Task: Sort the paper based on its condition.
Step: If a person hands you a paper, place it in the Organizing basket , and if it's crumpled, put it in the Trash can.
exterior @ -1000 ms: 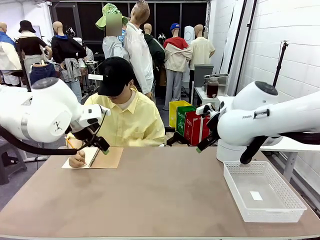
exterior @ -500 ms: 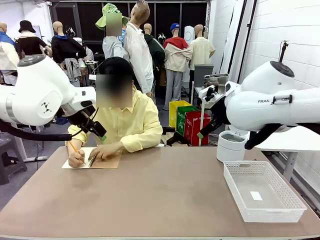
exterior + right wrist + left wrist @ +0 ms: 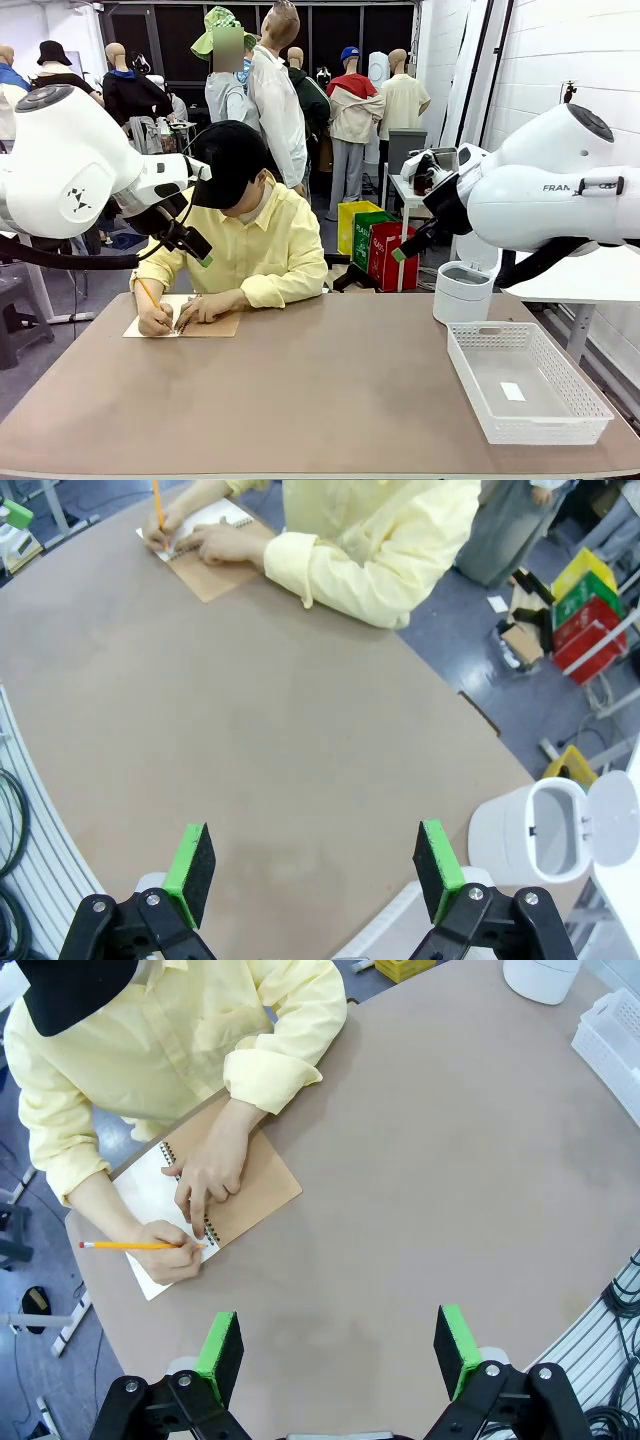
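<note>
Left gripper (image 3: 338, 1338) and right gripper (image 3: 313, 865) both hang wide and empty, raised well clear of the spiral notebook (image 3: 268, 1182). The paper (image 3: 150, 1182), seemingly that notebook's white page, lies under the person's hands (image 3: 208, 1175). Best hold off, jaws wide, until a sheet lies free of the notebook.

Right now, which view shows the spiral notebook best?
Left wrist view: the notebook seen from above, page, spiral and tan cover plain. Front view gives it foreshortened; right wrist view, small near the top edge.
</note>
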Robot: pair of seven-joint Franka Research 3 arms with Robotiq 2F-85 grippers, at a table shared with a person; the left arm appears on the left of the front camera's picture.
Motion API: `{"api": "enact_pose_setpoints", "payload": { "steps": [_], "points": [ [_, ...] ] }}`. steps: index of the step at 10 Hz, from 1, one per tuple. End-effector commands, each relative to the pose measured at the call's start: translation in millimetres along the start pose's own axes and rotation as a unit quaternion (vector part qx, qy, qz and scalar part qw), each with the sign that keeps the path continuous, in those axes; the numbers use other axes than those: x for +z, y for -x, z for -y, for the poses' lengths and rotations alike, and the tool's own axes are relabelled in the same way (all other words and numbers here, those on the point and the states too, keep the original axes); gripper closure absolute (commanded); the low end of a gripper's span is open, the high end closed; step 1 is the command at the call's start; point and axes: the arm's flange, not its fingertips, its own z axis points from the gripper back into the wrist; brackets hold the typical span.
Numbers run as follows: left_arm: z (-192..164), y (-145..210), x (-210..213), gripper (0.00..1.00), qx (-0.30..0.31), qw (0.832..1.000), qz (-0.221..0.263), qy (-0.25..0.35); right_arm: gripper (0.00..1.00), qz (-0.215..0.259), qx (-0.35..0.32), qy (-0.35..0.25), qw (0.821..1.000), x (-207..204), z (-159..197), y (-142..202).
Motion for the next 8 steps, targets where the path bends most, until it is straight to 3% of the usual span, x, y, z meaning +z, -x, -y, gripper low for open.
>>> {"api": "enact_pose_setpoints", "payload": {
  "steps": [1, 6, 8],
  "points": [
    [-0.1, 2.6, -2.1, 0.0, 0.02, 1.0, -0.003, 0.01, 0.0, 0.052, 0.01, -0.036, 0.998, 0.8, 7.7, 0.9],
    [0.0, 0.0, 0.0, 0.0, 0.0, 1.0, 0.0, 0.0, 0.0, 0.13, 0.037, -0.071, 0.988, 2.5, 13.3, -4.3],
    [0.0, 0.0, 0.0, 0.0, 0.0, 1.0, 0.0, 0.0, 0.0, 0.132, 0.044, -0.076, 0.987, -2.5, 12.8, -7.9]
  ]
}}
